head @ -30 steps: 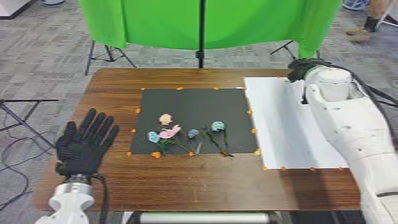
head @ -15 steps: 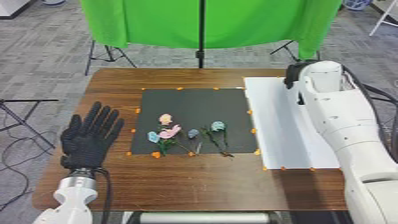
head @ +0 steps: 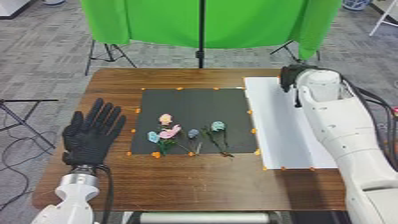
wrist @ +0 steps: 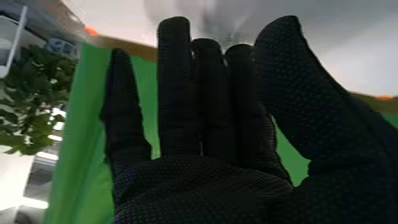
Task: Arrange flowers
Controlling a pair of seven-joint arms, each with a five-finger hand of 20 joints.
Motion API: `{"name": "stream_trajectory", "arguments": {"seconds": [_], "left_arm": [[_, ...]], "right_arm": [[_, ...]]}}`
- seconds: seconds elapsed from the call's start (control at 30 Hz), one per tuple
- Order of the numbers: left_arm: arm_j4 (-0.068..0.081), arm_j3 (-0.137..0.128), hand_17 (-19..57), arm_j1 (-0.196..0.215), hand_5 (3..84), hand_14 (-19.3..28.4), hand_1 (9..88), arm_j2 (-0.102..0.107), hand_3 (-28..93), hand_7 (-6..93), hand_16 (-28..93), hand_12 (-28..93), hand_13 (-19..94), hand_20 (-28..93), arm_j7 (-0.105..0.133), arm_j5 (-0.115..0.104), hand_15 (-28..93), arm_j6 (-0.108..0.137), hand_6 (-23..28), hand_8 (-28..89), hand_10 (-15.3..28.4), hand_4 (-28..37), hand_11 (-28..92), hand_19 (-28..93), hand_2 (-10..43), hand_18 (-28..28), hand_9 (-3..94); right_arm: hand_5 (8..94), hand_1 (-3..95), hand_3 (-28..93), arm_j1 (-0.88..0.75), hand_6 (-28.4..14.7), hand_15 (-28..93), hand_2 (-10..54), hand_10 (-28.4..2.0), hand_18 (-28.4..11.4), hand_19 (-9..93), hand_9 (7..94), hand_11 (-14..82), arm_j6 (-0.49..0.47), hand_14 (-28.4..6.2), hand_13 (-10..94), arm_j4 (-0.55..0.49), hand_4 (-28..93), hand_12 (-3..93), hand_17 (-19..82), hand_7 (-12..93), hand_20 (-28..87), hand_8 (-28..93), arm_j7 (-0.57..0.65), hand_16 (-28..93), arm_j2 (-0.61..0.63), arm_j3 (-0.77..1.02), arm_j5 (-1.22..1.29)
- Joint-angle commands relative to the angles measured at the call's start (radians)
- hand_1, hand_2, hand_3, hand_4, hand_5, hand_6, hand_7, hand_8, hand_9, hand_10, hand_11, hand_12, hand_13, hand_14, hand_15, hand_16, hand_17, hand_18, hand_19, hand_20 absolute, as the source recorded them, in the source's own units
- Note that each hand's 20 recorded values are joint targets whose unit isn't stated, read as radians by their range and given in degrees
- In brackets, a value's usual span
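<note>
A brown counter (head: 160,185) stands before a green cloth (head: 160,25). The flowers (head: 218,126) lie on the near part of its black mat (head: 187,102), a white sheet (head: 280,125) just beside. The right hand (head: 290,78) seems to be over the sheet's far end, fingers (wrist: 179,90) straight, some close together; the left hand (head: 87,141), left of the mat, has its fingers spread.

Past the far edge of the worktop (head: 204,187), I see a green cloth (head: 160,25) hanging behind a black pole (head: 202,35). Thin cables (head: 12,172) curl over grey carpet (head: 44,62) at left; my right wrist view catches a leafy plant (wrist: 40,85).
</note>
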Motion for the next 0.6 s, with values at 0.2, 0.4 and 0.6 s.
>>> {"name": "stream_trajectory", "arguments": {"seconds": [0.2, 0.4, 0.6], "left_arm": [[0.005, 0.008, -7.8, 0.016, 44.5, 16.4, 29.0, -0.003, 78, 8.9, -7, 10, 30, 12, -0.011, -0.008, 33, -0.010, 9.1, -9, 15.2, -28.3, 19, 37, 10.3, 14.1, 39.6], [0.006, 0.008, -7.9, 0.013, 44.5, 16.4, 28.9, 0.002, 78, 8.9, -7, 10, 30, 12, -0.012, -0.010, 33, -0.010, 9.1, -9, 15.2, -28.3, 19, 37, 10.3, 14.1, 39.6], [0.008, 0.012, -7.9, 0.005, 44.5, 16.4, 28.9, 0.008, 78, 8.8, -8, 10, 30, 12, -0.011, -0.008, 34, -0.018, 9.2, -9, 15.2, -28.3, 19, 37, 10.3, 14.1, 39.6]], "right_arm": [[43.7, 42.2, 84, -0.018, -0.1, 67, -9.5, -14.9, -18.4, 74, 45.2, 58.6, 0.381, -9.6, 48, 0.010, -28, 22.3, 24, 58, 24, -26, 0.182, 15, 0.054, -0.064, 0.102], [36.7, 38.3, 85, 0.011, -3.5, 51, -9.5, -15.3, -18.2, 74, 38.9, 26.2, 0.160, -10.6, 38, -0.004, -28, 15.3, 21, 29, 21, -20, 0.131, 9, 0.038, -0.039, 0.090], [32.5, 34.9, 85, 0.044, -4.8, 22, -9.5, -11.9, -18.5, 64, 33.8, 9.4, -0.001, -10.4, 33, 0.008, -28, 11.4, 17, 15, 16, -13, 0.132, 12, 0.019, -0.027, 0.095]]}}
